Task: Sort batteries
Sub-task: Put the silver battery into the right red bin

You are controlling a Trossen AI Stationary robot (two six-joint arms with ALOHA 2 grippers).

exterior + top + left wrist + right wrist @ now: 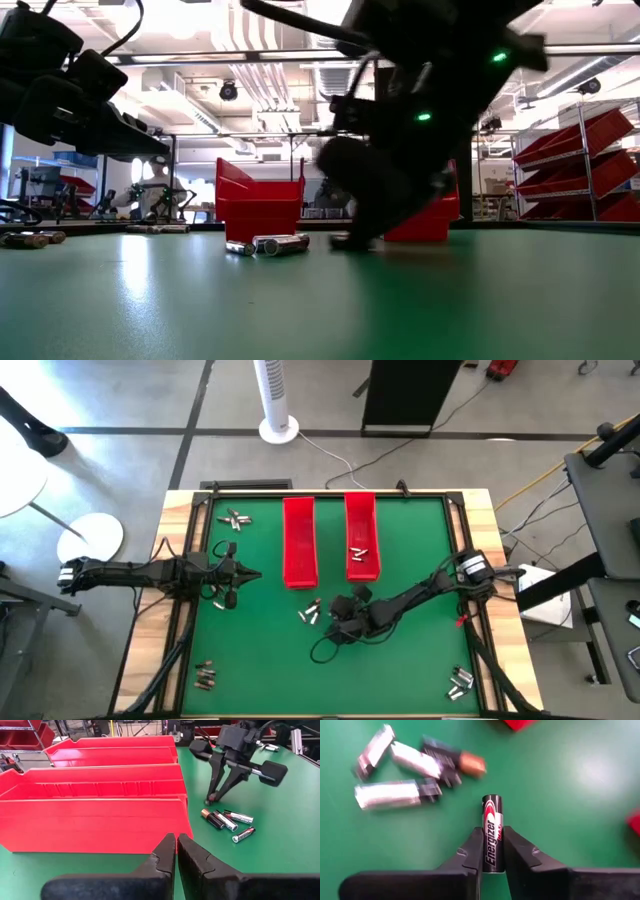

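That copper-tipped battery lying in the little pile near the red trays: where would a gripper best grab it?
Across the middle of the copper-tipped battery, coming straight down from above. It lies flat on the table, so its round sides are free, but neighbouring batteries crowd one side, so that finger needs care.

Probably a workshop: racks of red bins (575,160), exposed ceiling ducts (250,75).

grey floor (120,400), white tower fan (275,395)

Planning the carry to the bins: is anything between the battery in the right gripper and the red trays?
Nothing visible blocks it. The right gripper is shut on an Energizer battery; bare mat lies between it and the red trays; the loose batteries lie beside it.
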